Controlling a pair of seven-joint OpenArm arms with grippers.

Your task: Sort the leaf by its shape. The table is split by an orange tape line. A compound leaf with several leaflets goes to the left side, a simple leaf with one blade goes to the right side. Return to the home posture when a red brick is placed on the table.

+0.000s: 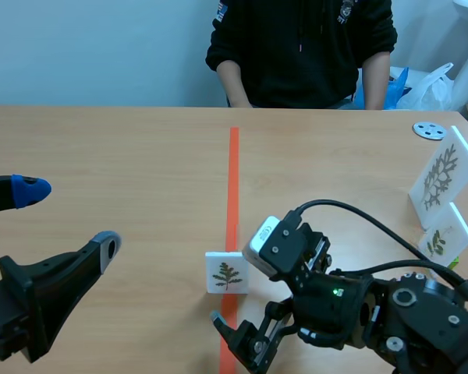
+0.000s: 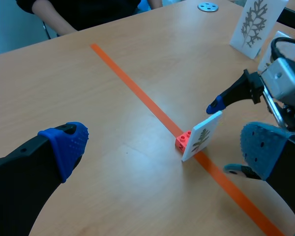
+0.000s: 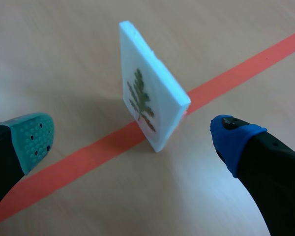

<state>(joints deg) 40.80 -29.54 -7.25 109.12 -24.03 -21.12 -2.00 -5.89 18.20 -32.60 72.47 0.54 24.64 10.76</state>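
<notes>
A white card [image 1: 226, 274] with a small green leaf of several narrow lobes stands upright on the orange tape line [image 1: 233, 167]. A small red block [image 2: 183, 141] props the card [image 2: 202, 135] from behind. My right gripper [image 1: 246, 343] is open, low and just in front of the card. In the right wrist view the card [image 3: 150, 105] stands edge-on just ahead of the right gripper [image 3: 135, 137], in line with the gap between its fingers and touching neither. My left gripper [image 1: 62, 222] is open and holds nothing, well left of the card.
Two more leaf cards, a tall one [image 1: 444, 175] and a short one [image 1: 444, 234], stand at the right edge. Behind them lies a grey disc [image 1: 430, 130]. A person in a dark top [image 1: 300, 47] sits across the table.
</notes>
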